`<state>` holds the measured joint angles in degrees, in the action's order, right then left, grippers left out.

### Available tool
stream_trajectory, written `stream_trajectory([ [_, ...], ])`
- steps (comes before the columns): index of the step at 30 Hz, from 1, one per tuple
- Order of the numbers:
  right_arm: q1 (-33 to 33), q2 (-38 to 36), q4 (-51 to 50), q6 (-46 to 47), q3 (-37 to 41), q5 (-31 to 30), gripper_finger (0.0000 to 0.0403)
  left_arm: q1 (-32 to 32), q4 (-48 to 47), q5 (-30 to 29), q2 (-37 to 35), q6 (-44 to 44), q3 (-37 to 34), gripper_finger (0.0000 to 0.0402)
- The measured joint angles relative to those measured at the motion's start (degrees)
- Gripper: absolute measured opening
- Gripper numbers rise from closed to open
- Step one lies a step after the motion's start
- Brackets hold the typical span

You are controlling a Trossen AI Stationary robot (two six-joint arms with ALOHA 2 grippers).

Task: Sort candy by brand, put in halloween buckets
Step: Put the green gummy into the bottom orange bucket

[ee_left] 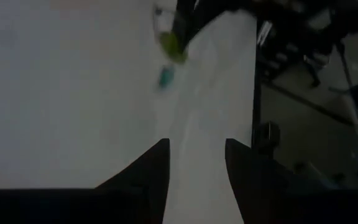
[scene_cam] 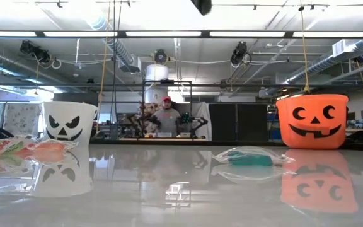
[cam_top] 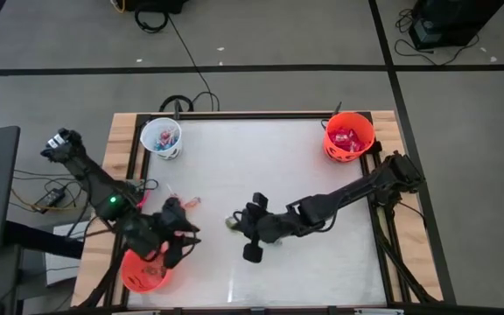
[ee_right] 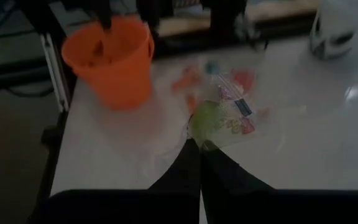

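My right gripper [ee_right: 199, 148] is shut on a green wrapped candy [ee_right: 209, 118] above the table's middle [cam_top: 236, 224]. A teal candy [scene_cam: 251, 157] lies flat on the table below it. Orange-red candies [cam_top: 187, 203] lie further left. My left gripper [ee_left: 197, 149] stands open with nothing between its fingers, near the front-left orange bucket [cam_top: 144, 269]. The white bucket [cam_top: 160, 137] stands at the far left and holds candy. A second orange bucket [cam_top: 348, 137] at the far right holds red packets. My right gripper pinches the green candy by the end of its clear wrapper [ee_right: 202, 138] between its two fingertips. The fingers slant downward from the table's right side. The candy sticks out beyond the fingertips, lifted clear of the table.
A black frame runs round the white table top. Cables [cam_top: 182, 105] hang past the far edge. A person [scene_cam: 167, 118] stands in the room well behind the table. Bare table top lies between the buckets.
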<state>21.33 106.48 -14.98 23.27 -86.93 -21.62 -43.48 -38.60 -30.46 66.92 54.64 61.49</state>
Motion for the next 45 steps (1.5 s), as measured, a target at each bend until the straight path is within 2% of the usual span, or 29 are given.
stream_trajectory([
  [7, -0.07, -0.01, 0.04, -5.69, -3.95, -1.72, 0.0006, 6.47, 11.6, -2.34, 0.2, -11.78, 0.0, 0.0194],
  [12, 0.03, -0.01, 0.63, -6.98, -4.48, -2.01, 0.0006, 10.22, 13.22, -2.26, 0.21, -13.71, 0.0, 0.0201],
  [17, 0.79, -0.01, 2.31, -8.46, -4.49, -4.38, 0.0006, 12.24, 15.72, 2.54, 0.2, -16.13, 0.0, 0.0196],
  [21, 1.06, 0.01, 3.4, -9.55, -4.55, -4.42, 0.0005, 12.93, 18.79, 5.84, 0.2, -19.49, 0.0, 0.0176],
  [26, 0.95, -0.01, 3.81, -9.94, -4.55, -4.49, 0.0005, 13.96, 19.66, 5.88, 0.2, -20.06, 0.0, 0.0133],
  [33, 0.98, -0.01, 3.87, -9.97, -4.55, -4.41, 0.0008, 14.36, 19.55, 7.89, 0.22, -20.84, -0.02, 0.0013],
  [40, 0.69, 0.0, 3.24, -4.35, -4.55, -4.07, 0.0056, 14.36, 18.98, 8.16, 0.03, -21.42, 0.09, 0.0003],
  [45, 0.34, -0.01, -2.86, 3.77, -4.55, -2.42, 0.0108, 13.41, 5.21, 9.93, -0.33, -20.64, 6.26, 0.0002],
])
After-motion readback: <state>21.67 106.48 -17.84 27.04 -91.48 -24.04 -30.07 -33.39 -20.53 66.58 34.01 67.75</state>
